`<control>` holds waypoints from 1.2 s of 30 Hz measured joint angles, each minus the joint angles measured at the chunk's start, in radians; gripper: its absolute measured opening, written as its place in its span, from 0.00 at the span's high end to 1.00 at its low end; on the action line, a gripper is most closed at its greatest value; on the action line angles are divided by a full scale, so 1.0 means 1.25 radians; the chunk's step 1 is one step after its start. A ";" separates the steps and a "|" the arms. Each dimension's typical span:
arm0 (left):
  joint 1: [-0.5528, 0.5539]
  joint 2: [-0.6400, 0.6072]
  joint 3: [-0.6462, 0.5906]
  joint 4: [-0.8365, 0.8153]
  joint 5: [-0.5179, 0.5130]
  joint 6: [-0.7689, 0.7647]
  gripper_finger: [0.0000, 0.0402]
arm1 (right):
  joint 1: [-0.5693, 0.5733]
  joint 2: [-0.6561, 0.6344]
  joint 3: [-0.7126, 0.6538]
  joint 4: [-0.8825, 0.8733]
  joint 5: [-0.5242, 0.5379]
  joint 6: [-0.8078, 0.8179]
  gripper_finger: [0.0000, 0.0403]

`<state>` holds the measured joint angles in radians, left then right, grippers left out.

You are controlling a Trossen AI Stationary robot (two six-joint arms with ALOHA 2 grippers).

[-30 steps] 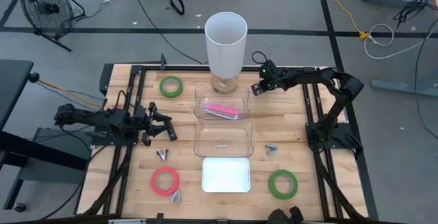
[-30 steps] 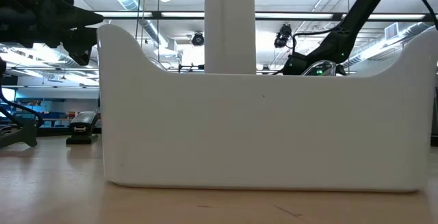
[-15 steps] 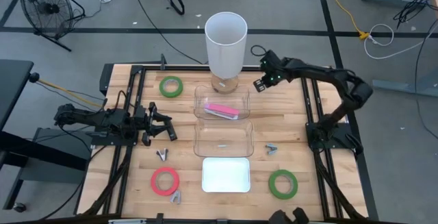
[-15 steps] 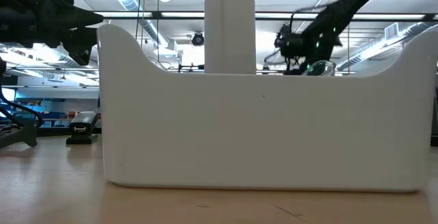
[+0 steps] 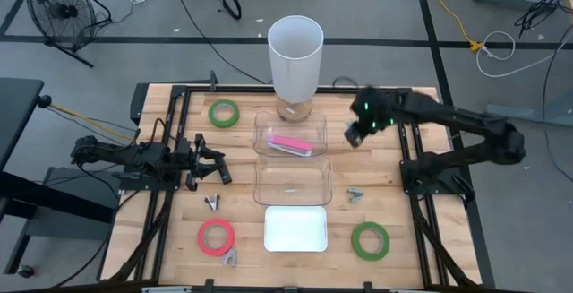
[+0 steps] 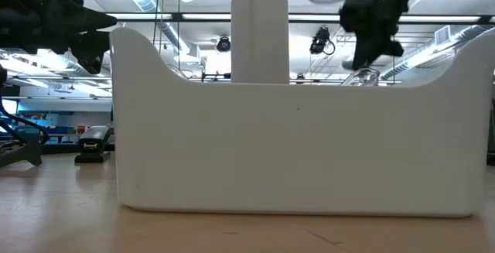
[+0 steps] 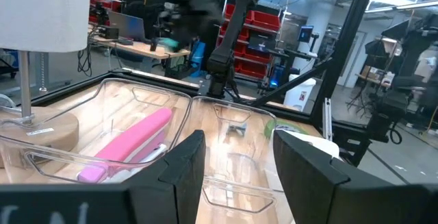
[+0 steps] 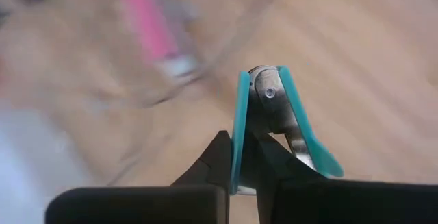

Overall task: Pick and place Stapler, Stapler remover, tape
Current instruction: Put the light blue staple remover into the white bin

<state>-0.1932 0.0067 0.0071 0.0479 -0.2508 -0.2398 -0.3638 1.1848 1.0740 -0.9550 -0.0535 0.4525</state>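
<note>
High view: table (image 5: 161,239) carried two clear bins; pink stapler (image 5: 291,145) lay in the far bin (image 5: 264,124). Right gripper (image 5: 357,132) hung raised just right of that bin, load unseen. Right wrist view alone showed its fingers clamped on a teal stapler remover (image 8: 274,128). Left gripper (image 5: 213,165) waited left of the bins; left wrist view showed its fingers (image 7: 185,162) apart.
</note>
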 joint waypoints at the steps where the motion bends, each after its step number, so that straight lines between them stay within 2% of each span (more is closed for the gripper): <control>1: 0.000 0.000 0.000 0.000 0.000 0.000 0.56 | 0.046 -0.009 0.000 0.008 0.002 0.024 0.94; 8: 0.000 0.000 -0.001 0.022 -0.005 -0.008 0.56 | 0.347 0.010 0.000 0.173 0.094 0.161 0.94; 16: 0.000 0.000 -0.001 0.040 -0.005 -0.024 0.56 | 0.567 0.155 0.000 0.432 0.156 0.210 0.94; 27: 0.000 0.000 -0.001 0.063 -0.001 -0.030 0.56 | 0.695 0.392 0.000 0.714 0.156 0.240 0.94; 36: 0.000 0.000 -0.001 0.065 0.000 -0.030 0.56 | 0.726 0.424 0.000 0.735 0.190 0.245 0.94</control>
<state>-0.1932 0.0067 0.0063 0.1288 -0.2512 -0.2768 0.5441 1.7145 1.0737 -0.0357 0.1840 0.7586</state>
